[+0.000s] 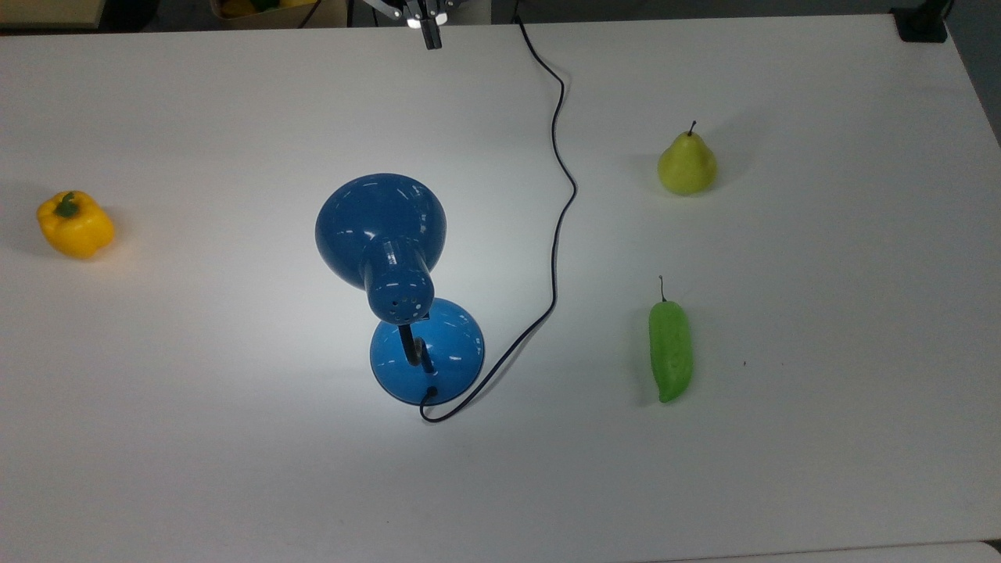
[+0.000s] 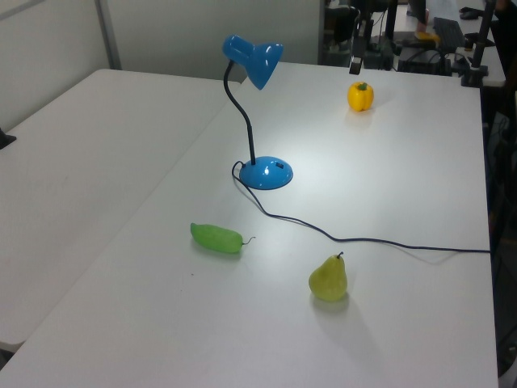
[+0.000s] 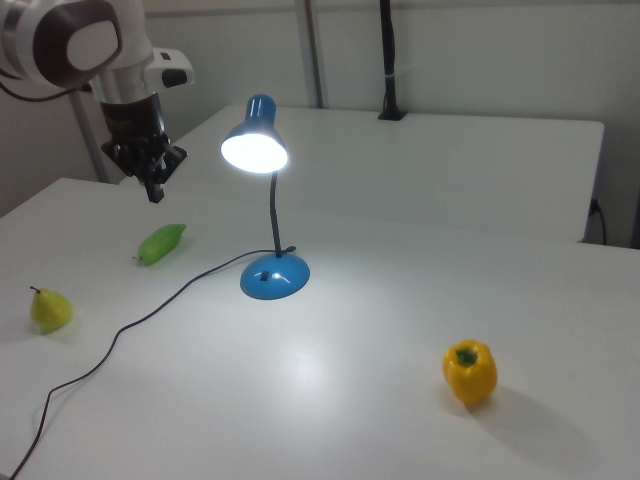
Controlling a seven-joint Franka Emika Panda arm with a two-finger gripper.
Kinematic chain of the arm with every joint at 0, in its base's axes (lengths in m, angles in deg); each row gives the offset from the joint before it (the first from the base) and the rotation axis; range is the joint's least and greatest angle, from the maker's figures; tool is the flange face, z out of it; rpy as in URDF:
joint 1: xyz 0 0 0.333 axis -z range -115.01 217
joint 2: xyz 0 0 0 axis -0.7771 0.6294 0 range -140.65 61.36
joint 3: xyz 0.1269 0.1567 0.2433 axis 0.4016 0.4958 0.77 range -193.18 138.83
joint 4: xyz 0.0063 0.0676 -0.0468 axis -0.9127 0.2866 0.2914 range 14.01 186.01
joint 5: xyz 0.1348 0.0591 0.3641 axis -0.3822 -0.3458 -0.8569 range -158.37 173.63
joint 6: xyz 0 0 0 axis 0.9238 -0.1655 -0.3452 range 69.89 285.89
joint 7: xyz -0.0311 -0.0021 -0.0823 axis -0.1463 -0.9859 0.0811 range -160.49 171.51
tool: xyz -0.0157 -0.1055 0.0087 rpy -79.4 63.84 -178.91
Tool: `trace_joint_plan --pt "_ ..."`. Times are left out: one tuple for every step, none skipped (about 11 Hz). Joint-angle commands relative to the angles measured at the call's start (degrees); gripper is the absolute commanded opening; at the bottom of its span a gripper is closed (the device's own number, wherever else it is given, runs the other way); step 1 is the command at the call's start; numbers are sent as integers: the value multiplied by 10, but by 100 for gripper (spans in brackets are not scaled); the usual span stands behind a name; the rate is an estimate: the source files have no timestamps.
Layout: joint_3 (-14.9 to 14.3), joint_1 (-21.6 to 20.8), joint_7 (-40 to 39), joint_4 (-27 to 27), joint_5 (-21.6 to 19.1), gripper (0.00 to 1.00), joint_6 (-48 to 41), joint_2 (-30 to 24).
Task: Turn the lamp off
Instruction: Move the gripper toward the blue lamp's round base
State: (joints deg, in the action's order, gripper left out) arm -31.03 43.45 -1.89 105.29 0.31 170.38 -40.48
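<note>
The glossy blue lamp stands mid-table, its dome shade over the round blue base. In the right view the shade glows white and throws a bright patch on the table. A black neck curves up from the base. The thin black cord winds from the base to the top view's upper edge. My gripper hangs shut and empty above that far edge, well away from the lamp. It also appears in the left view and the right view.
On the white table a yellow bell pepper sits at the top view's left. A pear and a long green pepper lie at the top view's right. A black clamp grips the upper right corner.
</note>
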Motion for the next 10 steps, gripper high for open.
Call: trace_joint_plan --pt "-1 -5 -17 27 -5 0 -2 -2" --pt "0 -6 -17 38 -2 0 1 -1" --pt "2 -8 -17 47 12 0 2 2" --pt "9 -8 -16 53 21 0 4 11" --pt "10 -8 -14 57 23 0 13 15" --pt "10 -9 -10 70 24 0 26 14" --pt "11 -9 -11 83 25 0 42 15" --pt "17 -9 -10 102 34 0 72 18" --pt "18 -8 -9 115 38 0 100 20" --pt "18 -8 -9 126 39 0 120 24"
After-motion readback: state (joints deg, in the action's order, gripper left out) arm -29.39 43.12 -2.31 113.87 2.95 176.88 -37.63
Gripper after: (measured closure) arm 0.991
